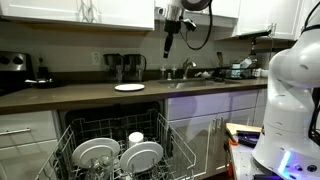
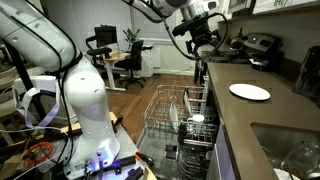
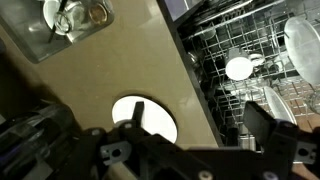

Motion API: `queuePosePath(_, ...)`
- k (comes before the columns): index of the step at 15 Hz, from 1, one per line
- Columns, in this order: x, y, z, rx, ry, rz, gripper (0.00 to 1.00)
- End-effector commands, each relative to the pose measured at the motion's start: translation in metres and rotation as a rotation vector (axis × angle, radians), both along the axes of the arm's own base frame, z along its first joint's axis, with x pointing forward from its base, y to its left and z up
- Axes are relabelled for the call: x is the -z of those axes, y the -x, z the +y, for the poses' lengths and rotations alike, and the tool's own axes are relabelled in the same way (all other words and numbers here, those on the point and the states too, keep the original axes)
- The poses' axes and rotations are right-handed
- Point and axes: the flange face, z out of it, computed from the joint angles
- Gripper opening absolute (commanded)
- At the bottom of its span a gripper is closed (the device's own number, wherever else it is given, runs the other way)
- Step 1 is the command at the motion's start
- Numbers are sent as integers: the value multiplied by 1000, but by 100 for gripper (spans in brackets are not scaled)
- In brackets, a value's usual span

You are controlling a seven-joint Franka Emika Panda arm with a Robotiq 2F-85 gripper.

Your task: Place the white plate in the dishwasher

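Countertop (image 1: 60,95) bears the white plate (image 1: 129,88) — claw (image 1: 168,50), jaws spread, hangs above.

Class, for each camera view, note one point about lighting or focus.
In an exterior view, the white plate glows against a dim counter; in an exterior view, the robot's white body is brightly lit; in the wrist view, the gripper is dark and blurred, and the plate looks washed out.

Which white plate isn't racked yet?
The white plate lying flat and alone on the brown countertop. The other plates stand on edge in the dishwasher rack below.
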Motion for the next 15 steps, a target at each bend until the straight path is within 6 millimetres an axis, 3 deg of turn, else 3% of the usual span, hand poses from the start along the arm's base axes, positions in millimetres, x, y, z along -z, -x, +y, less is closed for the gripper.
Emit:
queuePosePath(1,16,-59,0,-78,39,37,100)
queuePosePath(6,43,-113,21,-134,65,79,100)
queuePosePath(10,61,-143,33,-175,159,97,100)
queuePosePath(15,64,-140,35,-176,138,120,100)
